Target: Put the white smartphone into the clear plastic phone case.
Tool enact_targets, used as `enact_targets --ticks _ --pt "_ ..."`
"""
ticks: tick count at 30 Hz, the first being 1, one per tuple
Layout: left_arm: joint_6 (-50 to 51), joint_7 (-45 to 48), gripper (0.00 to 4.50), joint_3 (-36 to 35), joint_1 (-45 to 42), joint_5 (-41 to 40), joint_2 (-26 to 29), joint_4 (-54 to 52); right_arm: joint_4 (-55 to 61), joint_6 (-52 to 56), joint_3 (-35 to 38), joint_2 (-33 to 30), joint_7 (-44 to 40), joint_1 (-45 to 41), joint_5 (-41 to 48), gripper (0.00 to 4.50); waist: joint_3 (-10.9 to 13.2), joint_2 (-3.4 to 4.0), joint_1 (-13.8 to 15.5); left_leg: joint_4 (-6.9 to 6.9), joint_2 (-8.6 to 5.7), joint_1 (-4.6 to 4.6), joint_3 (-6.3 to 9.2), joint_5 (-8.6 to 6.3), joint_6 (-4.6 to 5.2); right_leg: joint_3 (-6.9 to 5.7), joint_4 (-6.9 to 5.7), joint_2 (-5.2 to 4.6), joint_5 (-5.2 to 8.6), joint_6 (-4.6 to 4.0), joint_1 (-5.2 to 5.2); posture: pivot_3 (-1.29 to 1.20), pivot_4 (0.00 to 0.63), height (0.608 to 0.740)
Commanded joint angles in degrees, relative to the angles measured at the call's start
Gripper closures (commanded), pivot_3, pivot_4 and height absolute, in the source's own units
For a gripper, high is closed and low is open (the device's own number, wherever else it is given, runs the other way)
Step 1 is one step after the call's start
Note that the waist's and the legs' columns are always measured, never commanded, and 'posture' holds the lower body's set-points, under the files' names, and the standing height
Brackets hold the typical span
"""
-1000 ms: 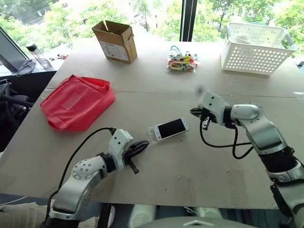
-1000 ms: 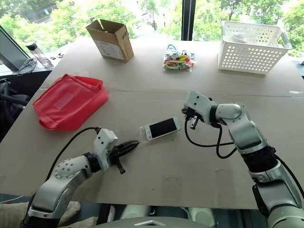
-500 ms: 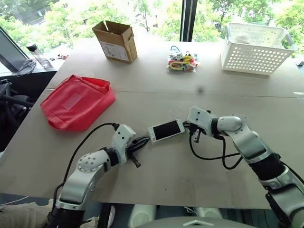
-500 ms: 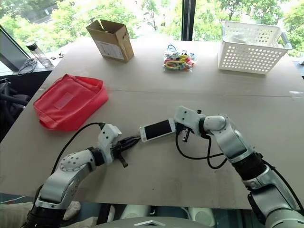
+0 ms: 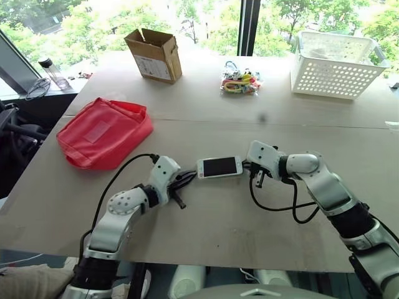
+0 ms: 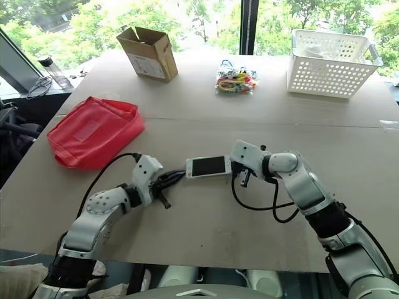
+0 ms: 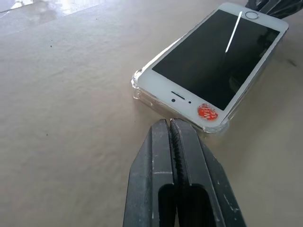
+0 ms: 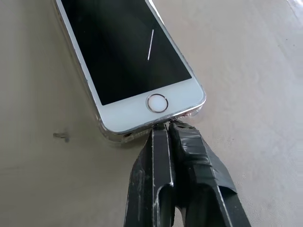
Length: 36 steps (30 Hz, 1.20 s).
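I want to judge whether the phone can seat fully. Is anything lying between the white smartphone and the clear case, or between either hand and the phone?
Nothing visible does. The white smartphone lies on the clear plastic phone case. The shut left hand is at its earpiece end, the shut right hand at its home-button end, with only bare table around.

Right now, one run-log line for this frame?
white smartphone lying in clear plastic phone case, flat on table | left gripper shut, at earpiece end | right gripper shut, at home-button end

Upper-floor office or lab: window (image 5: 187,18), worktable (image 5: 262,218), treetops beyond.
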<state>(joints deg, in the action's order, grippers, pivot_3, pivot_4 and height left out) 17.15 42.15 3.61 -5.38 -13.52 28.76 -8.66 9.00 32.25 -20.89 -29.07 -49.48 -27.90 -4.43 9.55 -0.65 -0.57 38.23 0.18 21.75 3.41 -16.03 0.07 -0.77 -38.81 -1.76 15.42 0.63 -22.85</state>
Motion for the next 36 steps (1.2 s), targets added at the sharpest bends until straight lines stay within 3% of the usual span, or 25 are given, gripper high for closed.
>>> enact_targets --ticks 1,8,13,22,26,36 --pt "-0.31 1.58 4.44 3.67 -4.99 0.47 -1.9 0.63 4.48 0.36 3.1 -1.25 0.89 1.25 1.24 4.5 0.0 -0.01 0.22 0.0 -0.03 0.02 0.01 0.0 0.0 -0.01 0.01 -0.03 0.0 0.01 0.0 0.0 0.15 0.74" --pt "1.19 3.02 4.44 5.08 -10.2 1.25 -1.96 3.53 5.79 2.39 4.67 -2.56 3.8 3.92 0.45 4.5 0.02 -0.03 -0.34 -0.01 -0.03 0.15 -0.03 0.0 0.0 0.03 0.1 -0.02 -0.03 0.08 -0.13 0.0 0.15 0.74" --pt "3.54 2.61 4.44 2.04 -9.95 0.05 -0.24 2.86 9.14 4.76 6.03 -3.33 3.98 6.32 1.96 4.5 0.02 -0.03 -0.22 -0.04 0.0 0.1 0.02 0.0 0.0 0.04 0.05 0.06 -0.03 0.08 -0.13 0.0 0.15 0.74" --pt "14.19 2.03 4.44 -5.3 -11.7 -11.71 -3.38 0.71 15.02 11.39 15.74 -4.94 2.79 9.02 11.48 4.5 0.03 -0.05 0.01 0.06 -0.04 0.16 0.02 0.0 0.01 0.03 0.05 -0.01 -0.05 0.11 -0.12 0.0 0.15 0.74" --pt "16.21 3.32 4.44 -3.64 -12.52 -13.62 -5.02 1.15 15.52 13.91 17.23 -4.37 3.5 7.14 14.87 4.5 0.02 -0.05 -0.14 0.06 -0.05 0.15 0.03 0.0 0.01 0.03 0.03 -0.01 -0.05 0.11 -0.12 0.0 0.15 0.74" --pt "9.77 3.12 4.44 5.57 -16.74 -3.73 -8.34 15.49 7.03 12.96 8.89 2.03 7.43 -0.27 14.06 4.5 -0.01 -0.07 -0.16 0.06 -0.05 0.08 -0.02 0.0 0.01 0.08 -0.03 0.07 -0.05 0.11 -0.11 0.0 0.15 0.74"
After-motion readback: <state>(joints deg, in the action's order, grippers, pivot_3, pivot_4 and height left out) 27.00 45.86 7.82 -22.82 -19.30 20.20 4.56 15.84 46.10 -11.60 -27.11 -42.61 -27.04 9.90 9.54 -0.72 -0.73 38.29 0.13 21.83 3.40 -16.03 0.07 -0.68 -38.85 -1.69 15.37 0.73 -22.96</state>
